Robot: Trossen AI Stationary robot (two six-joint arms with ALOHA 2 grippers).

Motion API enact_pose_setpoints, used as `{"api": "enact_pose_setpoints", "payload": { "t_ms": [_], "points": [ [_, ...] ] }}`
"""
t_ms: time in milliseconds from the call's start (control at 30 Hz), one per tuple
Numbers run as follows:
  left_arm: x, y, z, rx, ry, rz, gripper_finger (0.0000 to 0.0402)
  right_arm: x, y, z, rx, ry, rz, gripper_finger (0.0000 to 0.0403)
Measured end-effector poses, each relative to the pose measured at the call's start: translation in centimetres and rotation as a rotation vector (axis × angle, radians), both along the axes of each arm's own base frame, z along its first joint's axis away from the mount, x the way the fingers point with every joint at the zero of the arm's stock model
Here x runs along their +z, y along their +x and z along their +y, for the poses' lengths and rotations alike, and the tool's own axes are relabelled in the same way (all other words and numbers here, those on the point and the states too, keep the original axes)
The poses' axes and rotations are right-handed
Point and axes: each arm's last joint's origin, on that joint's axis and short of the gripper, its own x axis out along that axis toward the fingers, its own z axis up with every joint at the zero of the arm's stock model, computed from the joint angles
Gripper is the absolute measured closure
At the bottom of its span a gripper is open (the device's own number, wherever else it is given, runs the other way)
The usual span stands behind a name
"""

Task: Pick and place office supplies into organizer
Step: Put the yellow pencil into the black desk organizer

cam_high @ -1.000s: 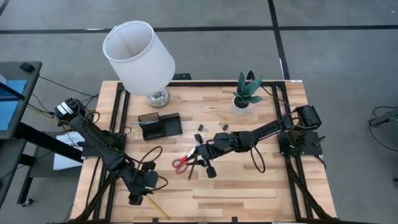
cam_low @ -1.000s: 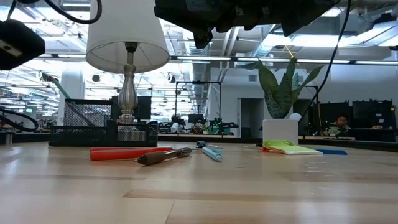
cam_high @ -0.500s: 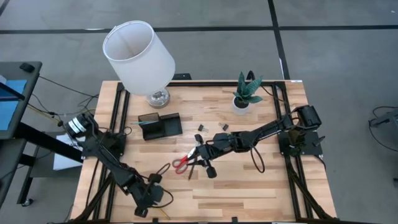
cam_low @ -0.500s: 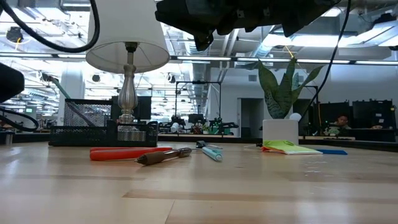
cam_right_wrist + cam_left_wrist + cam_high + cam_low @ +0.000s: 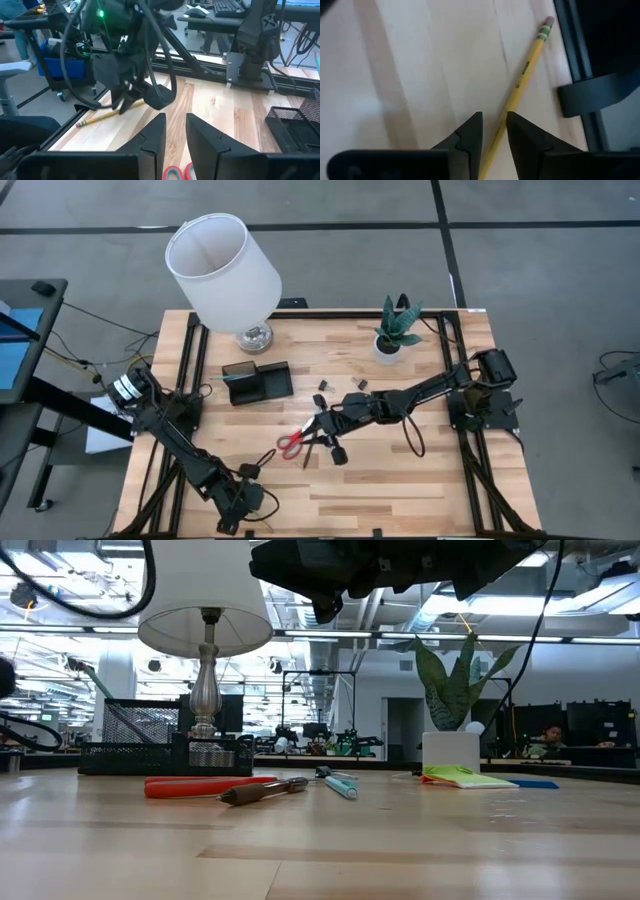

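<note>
Pencil [image 5: 520, 85] between left gripper [image 5: 493, 131] fingers, seemingly hidden overhead.

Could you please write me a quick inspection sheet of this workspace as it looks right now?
Surface: wooden table, unmarked.
Job's things: scissors at centre; yellow pencil near front edge; organizer by lamp; binder clips loose.
Clutter: lamp, potted plant.
Grippers: left gripper straddling the pencil, jaws apart; right gripper above scissors, empty.
Cables: looped beside both arms.
Surroundings: workshop benches beyond.
</note>
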Motion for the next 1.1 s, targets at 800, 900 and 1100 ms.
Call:
{"api": "enact_pose_setpoints", "payload": {
  "t_ms": [800,900,1100],
  "points": [
    [-2.2,-0.4,1.1,0.139,0.142,-0.109,0.0321,0.2,0.1,-0.3,-0.008,0.000,-0.026,0.0333],
    [-2.3,-0.2,1.6,0.261,0.189,-0.167,0.0323,0.2,0.1,-0.3,-0.007,-0.003,-0.024,0.0333],
    [-2.4,0.1,2.8,0.443,0.256,-0.207,0.0326,-0.1,-0.1,0.3,0.010,-0.010,0.009,0.0333]
  ]
}}
